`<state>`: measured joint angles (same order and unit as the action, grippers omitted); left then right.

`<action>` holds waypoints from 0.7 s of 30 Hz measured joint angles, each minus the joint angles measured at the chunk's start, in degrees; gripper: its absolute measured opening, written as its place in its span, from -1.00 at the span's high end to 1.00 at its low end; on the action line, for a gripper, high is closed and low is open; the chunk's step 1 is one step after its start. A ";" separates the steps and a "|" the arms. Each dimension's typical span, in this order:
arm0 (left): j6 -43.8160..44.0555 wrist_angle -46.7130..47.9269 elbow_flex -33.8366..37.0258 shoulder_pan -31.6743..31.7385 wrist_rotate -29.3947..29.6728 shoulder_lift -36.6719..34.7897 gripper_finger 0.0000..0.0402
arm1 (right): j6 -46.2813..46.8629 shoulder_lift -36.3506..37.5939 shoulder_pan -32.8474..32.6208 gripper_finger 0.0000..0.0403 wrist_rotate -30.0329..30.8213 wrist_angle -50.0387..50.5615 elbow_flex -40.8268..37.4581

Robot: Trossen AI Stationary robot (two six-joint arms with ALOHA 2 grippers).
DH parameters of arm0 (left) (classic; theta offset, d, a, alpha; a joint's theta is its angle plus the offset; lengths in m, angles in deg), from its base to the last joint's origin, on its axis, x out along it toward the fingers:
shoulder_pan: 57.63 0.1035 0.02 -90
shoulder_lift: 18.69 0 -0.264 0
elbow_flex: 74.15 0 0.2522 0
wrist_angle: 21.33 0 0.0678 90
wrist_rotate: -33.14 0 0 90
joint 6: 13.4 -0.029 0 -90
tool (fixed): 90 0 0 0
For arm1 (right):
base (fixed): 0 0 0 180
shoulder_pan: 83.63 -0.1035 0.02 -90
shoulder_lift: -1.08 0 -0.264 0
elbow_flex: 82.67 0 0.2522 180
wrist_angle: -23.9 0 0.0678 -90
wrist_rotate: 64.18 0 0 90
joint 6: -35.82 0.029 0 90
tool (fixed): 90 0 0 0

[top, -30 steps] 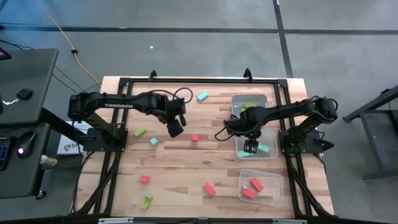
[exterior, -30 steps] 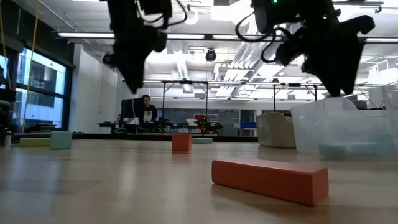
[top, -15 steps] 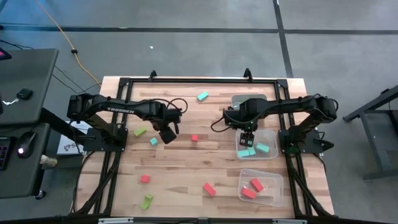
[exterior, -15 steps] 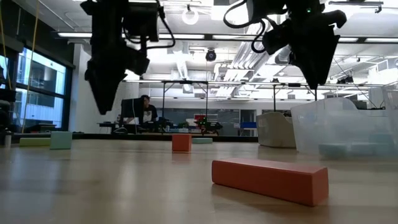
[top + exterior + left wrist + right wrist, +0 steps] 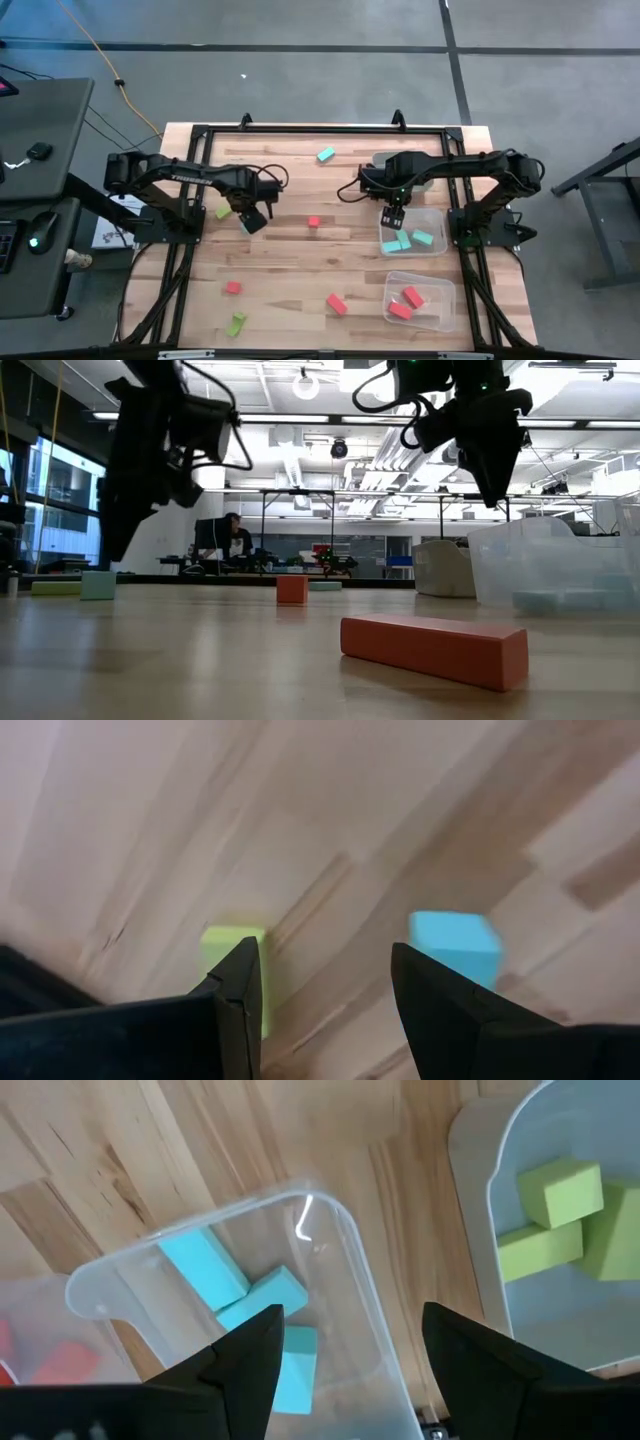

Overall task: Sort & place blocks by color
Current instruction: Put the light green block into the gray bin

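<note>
My left gripper [image 5: 250, 222] [image 5: 325, 955] points down, open, low over the table's left half. Only bare wood shows between its fingers. A lime green block [image 5: 230, 942] [image 5: 223, 212] lies just outside one finger and a light blue block [image 5: 455, 945] just outside the other, both flat on the wood. My right gripper [image 5: 392, 216] [image 5: 350, 1320] hangs open and holds nothing above the far rim of the middle clear bin [image 5: 436, 222], which holds light blue blocks [image 5: 225, 1285]. More blocks lie scattered: light blue [image 5: 325, 155], red [image 5: 313, 221], red [image 5: 232, 287], red [image 5: 336, 303], green [image 5: 236, 323].
Three clear bins stand along the right side: the far one [image 5: 425, 157] with green blocks [image 5: 555, 1210], the middle one, and the near one [image 5: 440, 315] with red blocks [image 5: 406, 302]. A black frame [image 5: 200, 130] borders the wooden table. A person sits far behind [image 5: 236, 535].
My left gripper has come down and moved toward the table's left edge, ending over the green and light blue blocks. My right gripper has risen a little and drawn toward the far edge, from over the middle bin's inside to its far rim. Neither gripper's gap has changed.
</note>
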<state>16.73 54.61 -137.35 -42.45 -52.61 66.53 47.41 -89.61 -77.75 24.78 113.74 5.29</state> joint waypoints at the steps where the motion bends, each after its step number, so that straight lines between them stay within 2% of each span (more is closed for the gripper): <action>1: 0.24 0.02 0.90 0.60 0.00 -0.76 0.28 | 0.00 0.00 0.01 -0.14 0.00 -0.07 -0.01; 10: -0.26 -0.04 6.59 5.52 -0.13 -7.59 0.28 | -0.04 0.00 0.01 -0.14 0.00 -2.13 -0.03; 21: -2.83 -0.88 12.59 9.64 -1.86 -8.38 0.28 | 0.23 0.00 0.00 -0.14 -0.04 -3.46 -0.03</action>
<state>13.90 53.73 -124.77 -32.82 -54.47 58.14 47.64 -89.61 -77.74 24.75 110.28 5.26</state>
